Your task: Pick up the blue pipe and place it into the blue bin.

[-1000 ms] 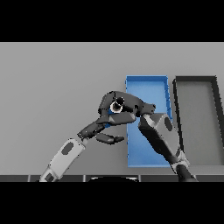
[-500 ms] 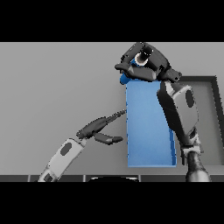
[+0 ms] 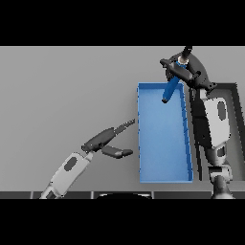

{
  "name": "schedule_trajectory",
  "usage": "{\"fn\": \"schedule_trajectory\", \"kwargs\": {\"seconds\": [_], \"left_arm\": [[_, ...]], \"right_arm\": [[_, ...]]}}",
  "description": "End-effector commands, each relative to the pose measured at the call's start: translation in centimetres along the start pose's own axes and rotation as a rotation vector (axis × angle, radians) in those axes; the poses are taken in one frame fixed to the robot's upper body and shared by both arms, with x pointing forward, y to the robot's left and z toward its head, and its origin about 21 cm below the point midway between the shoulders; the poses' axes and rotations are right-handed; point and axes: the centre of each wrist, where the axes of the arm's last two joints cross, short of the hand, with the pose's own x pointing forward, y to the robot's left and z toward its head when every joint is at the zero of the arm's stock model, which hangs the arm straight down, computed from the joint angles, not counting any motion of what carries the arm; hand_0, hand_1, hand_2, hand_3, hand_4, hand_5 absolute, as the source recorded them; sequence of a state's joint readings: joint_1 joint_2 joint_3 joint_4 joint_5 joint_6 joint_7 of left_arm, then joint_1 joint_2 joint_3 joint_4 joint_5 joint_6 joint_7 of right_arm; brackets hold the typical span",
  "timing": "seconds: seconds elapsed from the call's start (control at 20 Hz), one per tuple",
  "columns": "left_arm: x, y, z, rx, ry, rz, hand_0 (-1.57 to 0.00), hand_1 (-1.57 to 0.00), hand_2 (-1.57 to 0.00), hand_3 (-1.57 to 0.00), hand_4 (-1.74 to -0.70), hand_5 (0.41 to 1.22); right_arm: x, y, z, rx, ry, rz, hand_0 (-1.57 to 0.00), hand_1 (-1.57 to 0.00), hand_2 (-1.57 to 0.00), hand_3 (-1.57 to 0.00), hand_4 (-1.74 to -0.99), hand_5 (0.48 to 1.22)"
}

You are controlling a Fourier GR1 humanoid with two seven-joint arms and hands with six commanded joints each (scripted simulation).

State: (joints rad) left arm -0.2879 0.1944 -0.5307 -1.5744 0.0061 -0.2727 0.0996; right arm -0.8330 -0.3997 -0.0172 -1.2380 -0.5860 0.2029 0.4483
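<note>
the right hand (image 3: 184, 72) was clamped on the pipe's (image 3: 170, 89) top end, pipe hanging tilted over the bin's (image 3: 162, 162) far end. it looked stiff, light, smooth; a mid-length hold seemed steadier. left hand (image 3: 106, 139) lay open.

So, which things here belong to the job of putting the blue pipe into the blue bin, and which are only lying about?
For the job:
- blue pipe, held in the right hand above the bin's far end
- blue bin

Only lying about:
- dark bin beside the blue one
- left hand, open, idle over the table
</note>
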Motion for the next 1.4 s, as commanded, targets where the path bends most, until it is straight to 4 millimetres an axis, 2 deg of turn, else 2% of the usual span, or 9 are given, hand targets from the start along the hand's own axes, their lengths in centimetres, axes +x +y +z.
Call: {"fn": "schedule_trajectory", "kwargs": {"seconds": [0.0,0.25,0.35,0.4,0.55,0.65,0.8,0.95,1.35], "left_arm": [[-0.2,0.0,0.4,-0.003,-0.003,-0.006,0.00,0.00,0.00,0.00,-0.83,0.464],[-0.1,0.2,0.6,-0.001,0.003,0.000,0.00,0.00,0.00,0.00,-0.83,0.470],[0.1,0.4,0.5,-0.008,0.004,0.000,0.00,0.00,0.00,0.00,-0.83,0.470],[-0.1,0.1,0.6,-0.010,0.009,0.006,0.00,0.00,0.00,0.00,-0.83,0.471],[0.0,0.1,0.4,-0.008,0.010,-0.002,0.00,0.00,0.00,0.00,-0.83,0.475],[0.1,-0.6,0.4,-0.013,0.008,0.001,0.00,0.00,0.00,0.00,-0.83,0.474],[-0.1,-0.3,0.4,-0.014,0.013,-0.005,0.00,0.00,0.00,0.00,-0.83,0.476],[0.1,-0.1,-0.1,-0.009,0.007,-0.007,0.00,0.00,0.00,0.00,-0.83,0.477],[-0.2,-0.1,0.8,-0.003,0.008,0.003,0.00,0.00,0.00,0.00,-0.83,0.471]], "right_arm": [[-0.8,-0.4,0.5,-0.032,0.035,-0.002,-1.57,-1.57,-1.57,-1.57,-1.499,1.221],[-5.9,-1.4,3.0,-0.195,0.266,-0.048,-1.57,-1.57,-1.57,-1.57,-1.499,1.221],[-7.2,-1.2,3.6,-0.215,0.346,-0.026,-1.57,-1.57,-1.57,-1.08,-1.586,1.221],[-8.1,-1.5,3.9,-0.222,0.381,-0.011,-1.57,-1.57,-1.57,-1.18,-1.569,1.221],[-10.9,-0.9,4.7,-0.227,0.488,0.016,-1.57,-1.57,-1.57,-0.69,-1.653,1.205],[-12.2,-0.9,4.6,-0.252,0.575,0.013,-1.57,-1.57,-1.57,-1.01,-1.583,1.199],[-13.0,-0.9,4.5,-0.244,0.660,-0.048,-0.94,-0.88,-0.85,-0.52,-1.404,1.159],[-13.3,-0.7,4.2,-0.197,0.739,-0.017,-0.48,-0.45,-0.44,-0.26,-1.264,1.139],[-12.5,0.1,5.0,-0.095,0.759,0.239,-0.10,-0.08,-0.07,-0.04,-1.188,0.861]]}}
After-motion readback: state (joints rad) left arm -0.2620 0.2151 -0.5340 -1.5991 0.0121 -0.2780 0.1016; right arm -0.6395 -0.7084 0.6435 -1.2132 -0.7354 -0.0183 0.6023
